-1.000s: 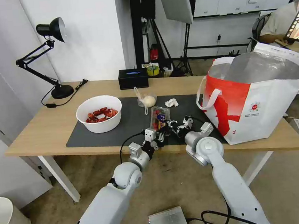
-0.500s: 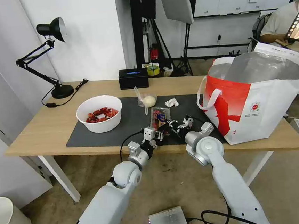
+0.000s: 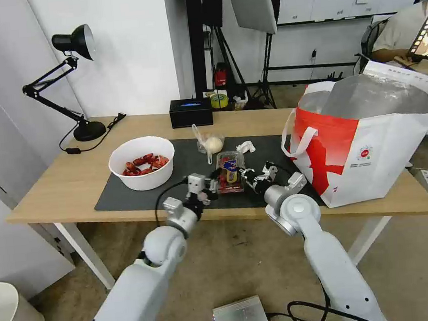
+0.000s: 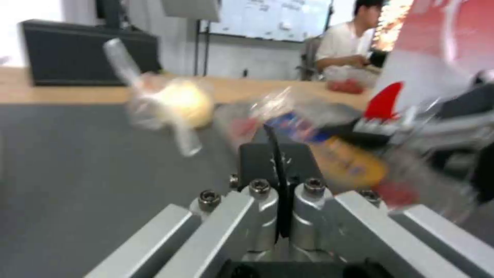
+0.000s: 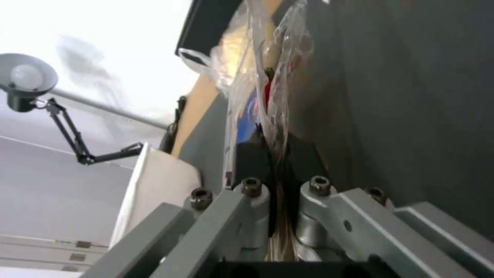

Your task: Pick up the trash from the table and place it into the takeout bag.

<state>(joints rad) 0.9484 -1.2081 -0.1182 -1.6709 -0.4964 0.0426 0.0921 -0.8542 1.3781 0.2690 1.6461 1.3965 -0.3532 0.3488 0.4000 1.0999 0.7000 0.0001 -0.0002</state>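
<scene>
- While my right gripper (image 3: 250, 178) stays pinched on the edge of the clear plastic tray (image 3: 230, 169), the tray sits tilted on the dark mat (image 3: 142, 199), near the counter (image 3: 61, 189) front.
- My left gripper (image 3: 207, 185) is closed and empty just beside it; I fear bumping it.
- A thin-edge grip could slip, spilling fruit short of the takeout bag (image 3: 374, 161).

Both arms reach forward side by side, the left gripper (image 3: 209, 185) pressed closed and empty, the right gripper (image 3: 250, 176) pinched closed.
</scene>
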